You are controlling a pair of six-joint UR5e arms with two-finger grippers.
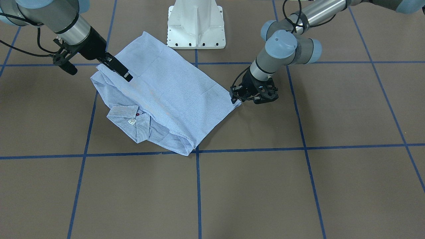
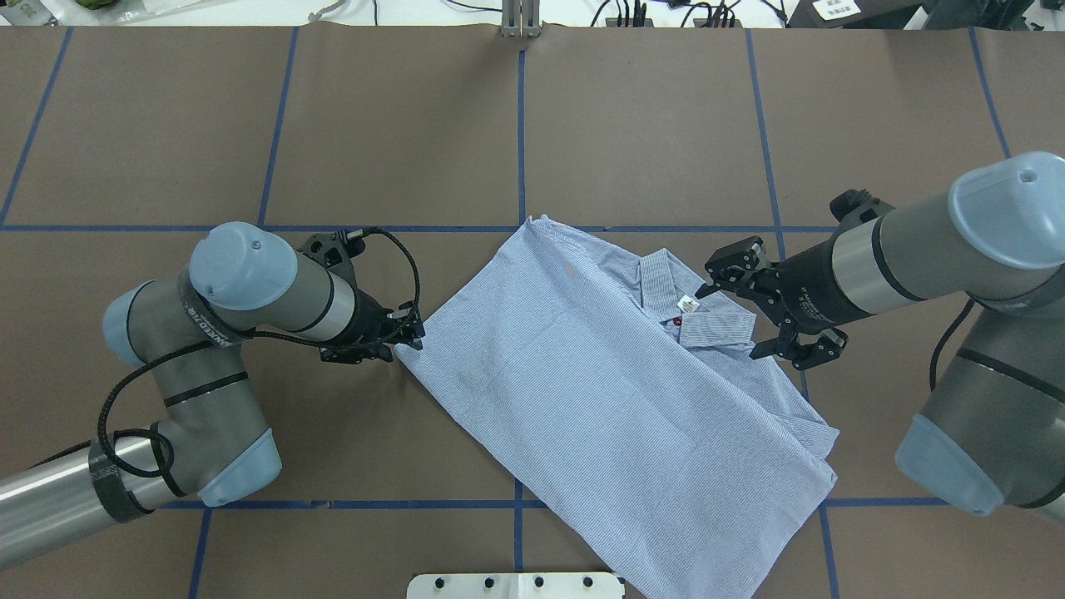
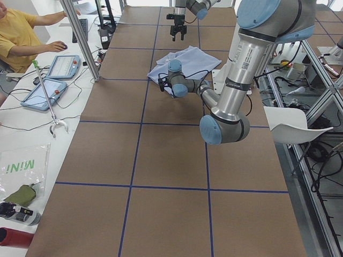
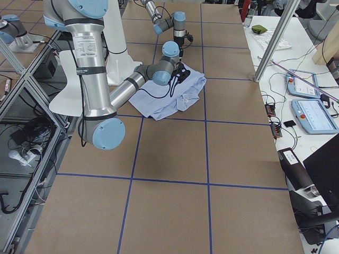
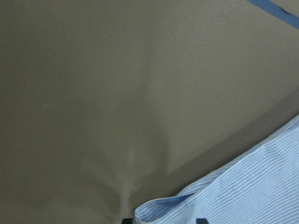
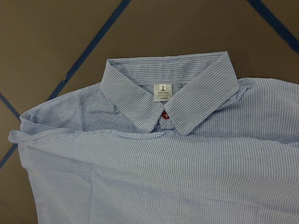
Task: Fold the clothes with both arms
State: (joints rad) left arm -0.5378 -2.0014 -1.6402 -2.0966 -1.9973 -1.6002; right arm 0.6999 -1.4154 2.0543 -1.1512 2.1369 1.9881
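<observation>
- Nearest the robot, the white pedestal base stood at the near edge of the brown table, which was marked with a grid of blue tape lines.
- The shirt lay flat on the table just beyond the base, folded into a rough rectangle set at a slant. Its near right corner was just beside the base, and its far corner reached a crossing of the blue lines near the table's middle. A plain striped panel was uppermost over most of it.
- The left arm stretched in low from the left, sharply bent. The left gripper sat at table height against the shirt's left corner. In the left wrist view the hemmed corner lay between two dark fingertips at the bottom edge. Whether they pinched the cloth or only flanked it, I could not tell.
- The right arm reached in from the right. The right gripper hung above the shirt's right side with its jaws spread wide and holding nothing. One finger was over the collar and the other over the folded edge nearer the robot.
- The collar lay face up on the far right part of the shirt, spread open. A small white label sat at its centre, with a dark red button just below it where the collar points met.
- Beyond the table's far edge, a person in a yellow top sat at a white bench with tablet-like devices and cables on it.
</observation>
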